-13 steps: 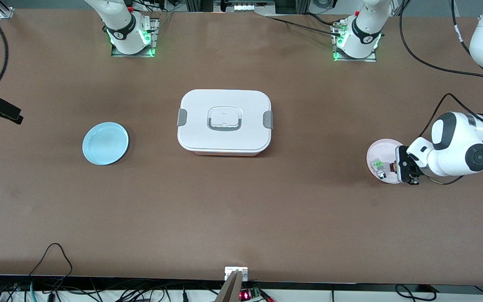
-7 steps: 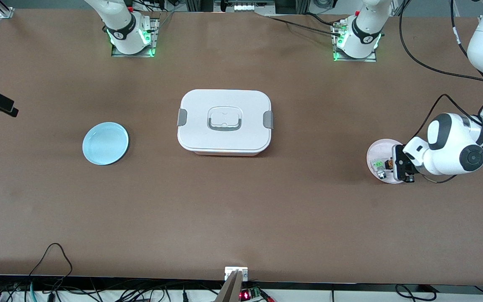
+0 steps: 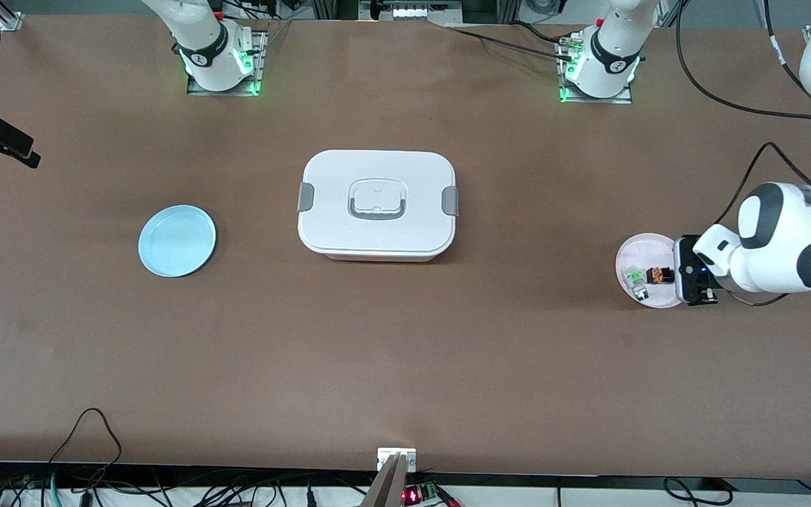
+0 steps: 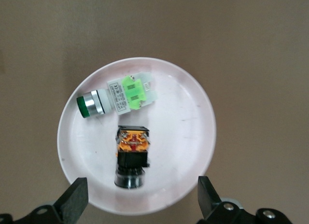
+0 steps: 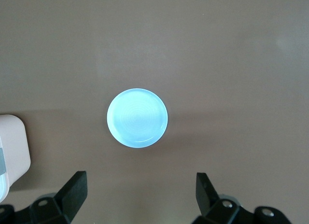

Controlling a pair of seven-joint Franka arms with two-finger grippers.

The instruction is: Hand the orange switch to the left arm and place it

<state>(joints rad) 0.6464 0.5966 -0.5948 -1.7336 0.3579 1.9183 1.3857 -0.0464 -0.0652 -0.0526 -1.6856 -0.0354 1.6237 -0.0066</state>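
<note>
The orange switch (image 3: 659, 274) lies on its side on a pink plate (image 3: 641, 250) at the left arm's end of the table, next to a clear-and-green component (image 3: 635, 276). My left gripper (image 3: 690, 279) hovers over the plate's rim. In the left wrist view it (image 4: 141, 199) is open and empty, its fingers wide on either side of the switch (image 4: 132, 154), above the plate (image 4: 186, 137). My right gripper (image 3: 1, 141) is high up at the right arm's end, open and empty (image 5: 140, 191). The white box (image 3: 377, 204) stands mid-table.
A light blue plate (image 3: 177, 241) lies between the box and the right arm's end; it also shows in the right wrist view (image 5: 137, 118), with a corner of the box (image 5: 12, 147). The green component shows in the left wrist view (image 4: 120, 96). Cables run along the table's near edge.
My left gripper has shifted slightly toward the left arm's end, so the orange switch shows fully in the front view. My right gripper has moved toward the robots' bases.
</note>
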